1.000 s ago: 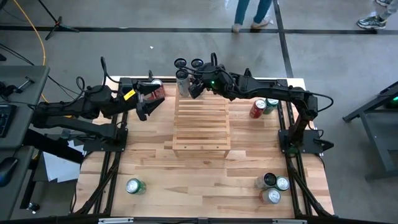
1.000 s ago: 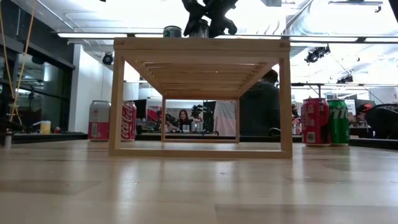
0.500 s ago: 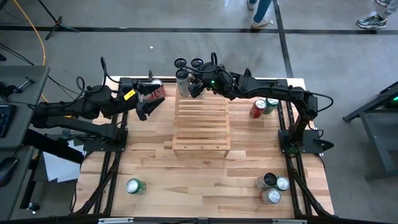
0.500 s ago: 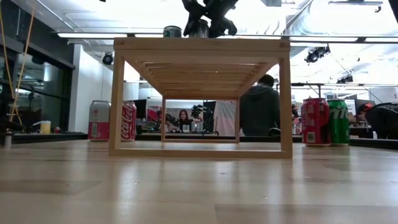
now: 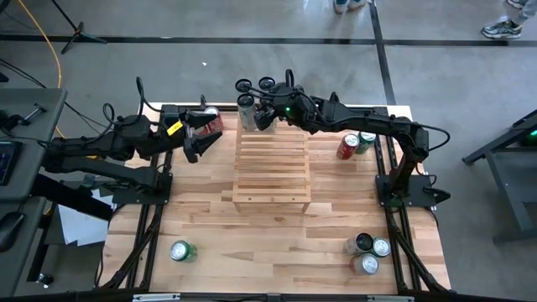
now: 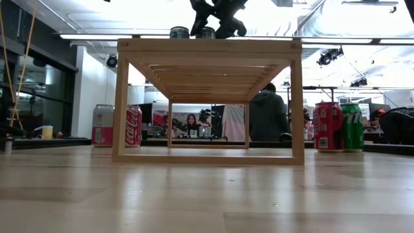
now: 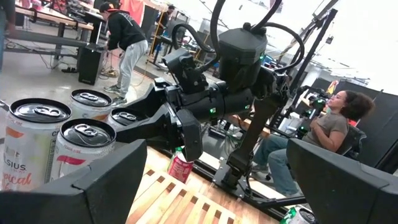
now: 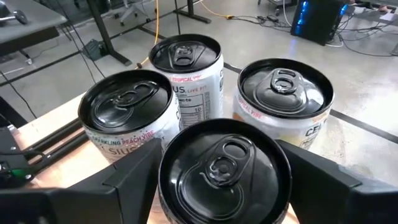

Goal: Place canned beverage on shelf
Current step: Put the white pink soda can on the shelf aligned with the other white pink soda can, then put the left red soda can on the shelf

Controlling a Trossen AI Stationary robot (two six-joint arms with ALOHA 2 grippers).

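Note:
The light-wood shelf [image 5: 271, 164] stands mid-table. On its top far step stand several tall cans. My right gripper [image 5: 263, 114] reaches over that step, open, its fingers on either side of a black-topped can [image 8: 224, 165] that stands upright on the step. Three more cans [image 8: 127, 102] [image 8: 185, 55] [image 8: 285, 87] stand just beyond it. In the low view two can tops [image 6: 179, 32] [image 6: 206, 32] show above the shelf's front rail [image 6: 208, 45]. My left gripper [image 5: 198, 134] hangs open, level, at the table's far left.
Two red cans [image 6: 103, 125] [image 6: 133, 125] stand by my left gripper. A red can [image 5: 347, 147] and a green one [image 5: 366, 141] stand right of the shelf. Three cans [image 5: 367, 252] cluster near right, and one green can [image 5: 181, 251] sits near left. People are beyond the table.
My right gripper has spread its fingers a little while staying in place. In the low view the can between them now shows apart from the fingers, standing on the shelf's top.

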